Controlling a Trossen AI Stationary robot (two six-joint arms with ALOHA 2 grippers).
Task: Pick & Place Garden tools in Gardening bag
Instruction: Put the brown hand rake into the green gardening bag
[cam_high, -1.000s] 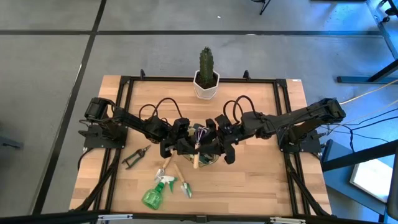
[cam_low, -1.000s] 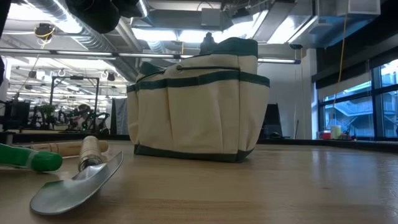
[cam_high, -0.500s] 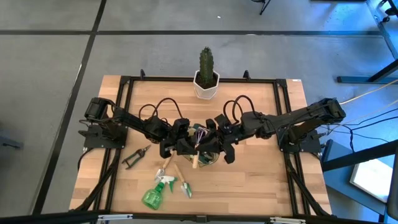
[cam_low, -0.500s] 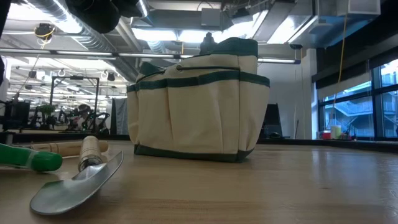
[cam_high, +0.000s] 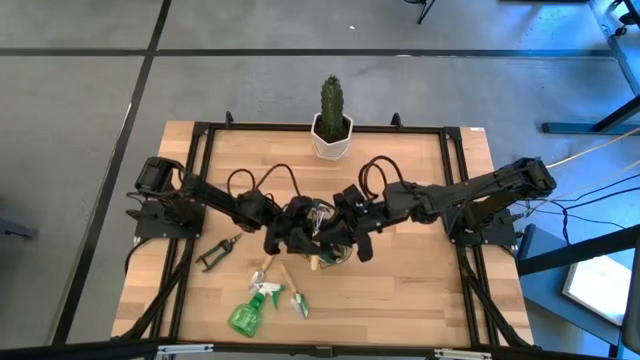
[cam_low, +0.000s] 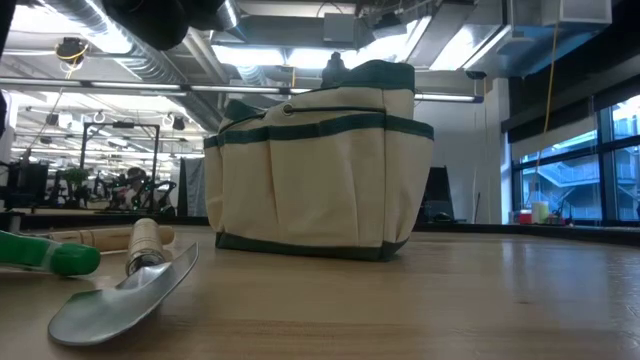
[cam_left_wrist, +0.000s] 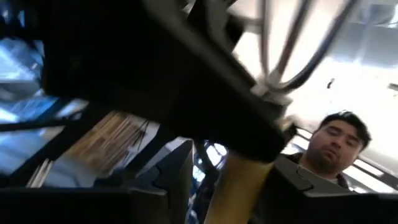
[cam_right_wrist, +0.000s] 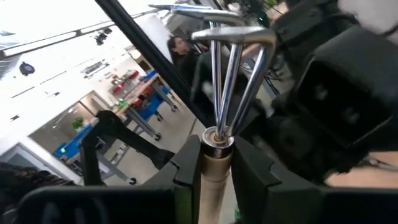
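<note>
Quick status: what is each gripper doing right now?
Left gripper: over the gardening bag; part open.
Right gripper: shut on the wooden-handled fork.

The gardening bag (cam_high: 335, 243) is set in the middle of the table (cam_high: 420, 290). The cactus pot (cam_high: 332, 135) is placed behind it, at the far edge. The pruning shears (cam_high: 218, 252) are laid to the bag's left. A trowel (cam_high: 297, 296) and the spray bottle (cam_high: 248, 312) are laid in front, near the front edge.
</note>
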